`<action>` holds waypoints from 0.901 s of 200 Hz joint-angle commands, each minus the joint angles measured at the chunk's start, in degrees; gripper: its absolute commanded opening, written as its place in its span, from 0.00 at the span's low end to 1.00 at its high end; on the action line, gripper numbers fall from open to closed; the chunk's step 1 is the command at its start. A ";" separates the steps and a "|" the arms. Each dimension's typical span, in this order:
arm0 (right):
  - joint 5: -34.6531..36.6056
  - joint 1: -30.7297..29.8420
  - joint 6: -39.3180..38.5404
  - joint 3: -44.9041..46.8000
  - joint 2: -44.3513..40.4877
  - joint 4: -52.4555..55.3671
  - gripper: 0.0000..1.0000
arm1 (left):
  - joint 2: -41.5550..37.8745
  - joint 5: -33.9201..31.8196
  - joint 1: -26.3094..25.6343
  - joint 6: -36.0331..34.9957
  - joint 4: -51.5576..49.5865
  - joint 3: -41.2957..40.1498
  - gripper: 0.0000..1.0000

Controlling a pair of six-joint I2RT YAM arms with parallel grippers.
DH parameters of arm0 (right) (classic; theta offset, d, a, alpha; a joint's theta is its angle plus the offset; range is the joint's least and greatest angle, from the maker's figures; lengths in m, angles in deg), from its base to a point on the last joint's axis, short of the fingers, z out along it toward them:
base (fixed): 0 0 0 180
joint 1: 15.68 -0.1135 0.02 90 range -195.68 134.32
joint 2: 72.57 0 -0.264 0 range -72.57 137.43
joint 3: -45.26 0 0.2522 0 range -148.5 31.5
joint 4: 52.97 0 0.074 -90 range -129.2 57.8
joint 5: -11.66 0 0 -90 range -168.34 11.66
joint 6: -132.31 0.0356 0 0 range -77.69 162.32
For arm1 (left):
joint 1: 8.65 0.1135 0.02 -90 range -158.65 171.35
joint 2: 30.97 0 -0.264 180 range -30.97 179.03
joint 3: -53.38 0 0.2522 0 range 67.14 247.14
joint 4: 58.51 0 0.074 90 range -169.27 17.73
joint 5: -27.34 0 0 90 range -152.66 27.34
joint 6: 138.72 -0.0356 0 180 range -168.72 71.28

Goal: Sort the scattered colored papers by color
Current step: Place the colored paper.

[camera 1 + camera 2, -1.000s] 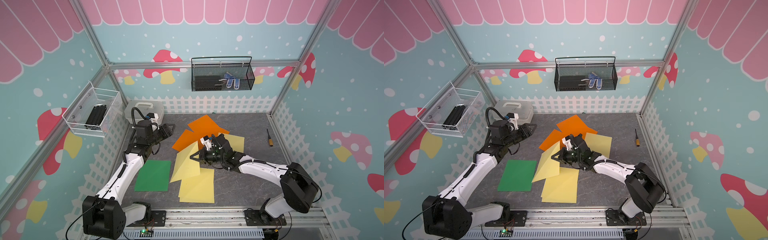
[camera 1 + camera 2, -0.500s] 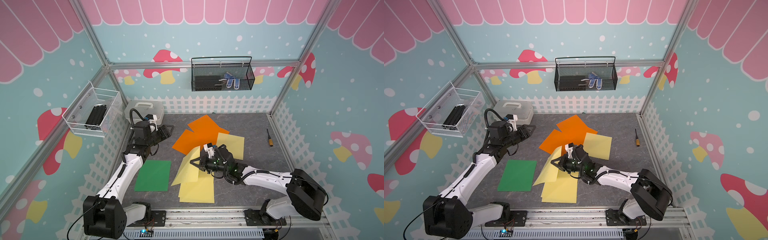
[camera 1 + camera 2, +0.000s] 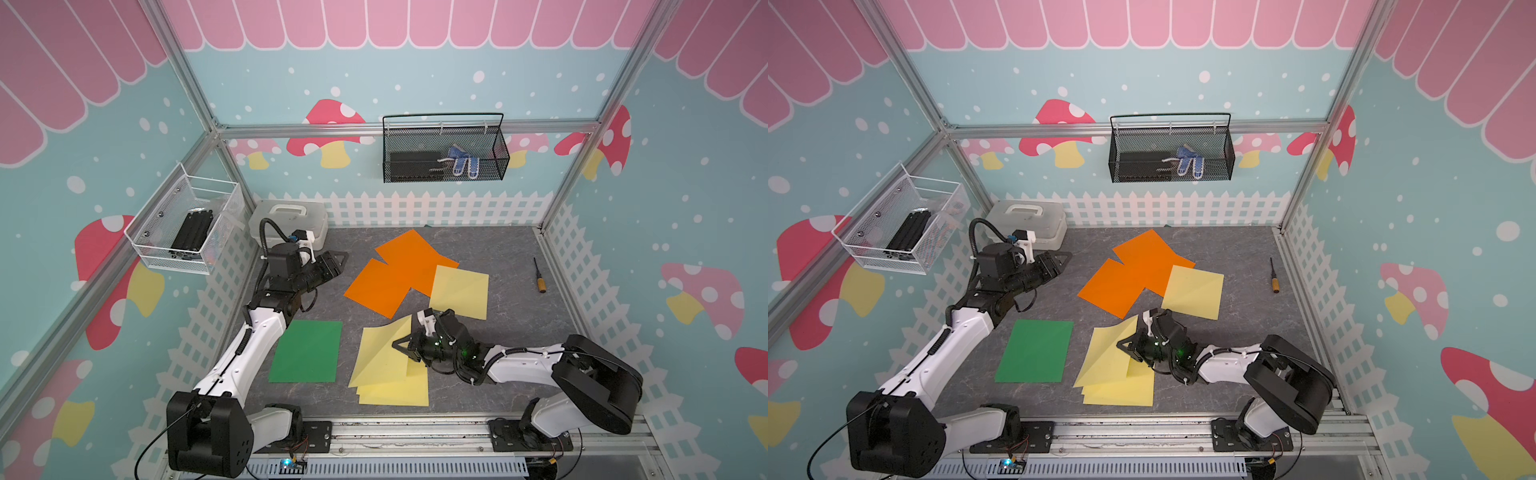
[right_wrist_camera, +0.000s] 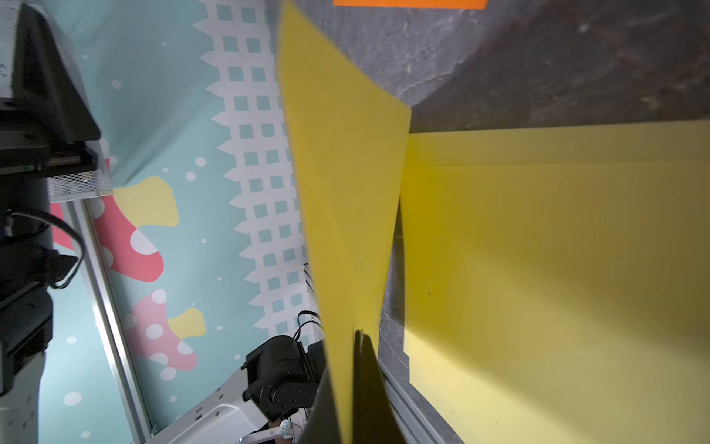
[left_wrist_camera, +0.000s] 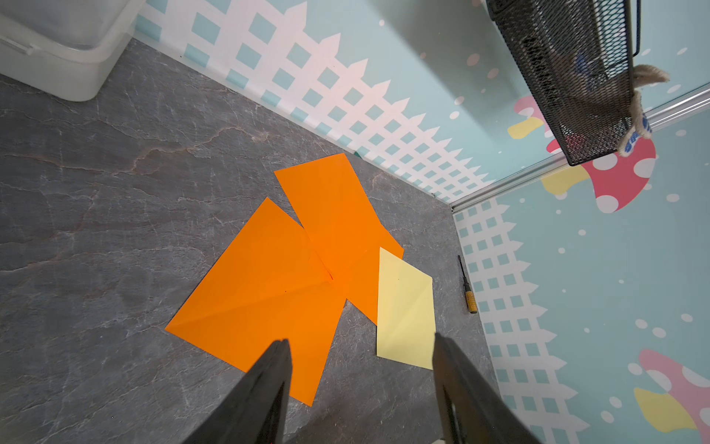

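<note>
Now, right fingers (image 4: 369, 384): pinching yellow sheet (image 4: 338, 192), clearest in wrist view
left fingers (image 5: 265, 392): apart, empty
green sheet (image 3: 307, 351): top views only

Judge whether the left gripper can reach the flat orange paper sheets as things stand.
Probably yes: the left gripper, open and empty, faces the flat orange paper sheets, only bare grey tabletop between.
</note>
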 commanded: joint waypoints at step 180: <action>3.22 -0.37 4.53 8.27 -5.00 -2.44 0.00 | 1.85 2.14 0.69 -0.92 0.38 -0.64 0.62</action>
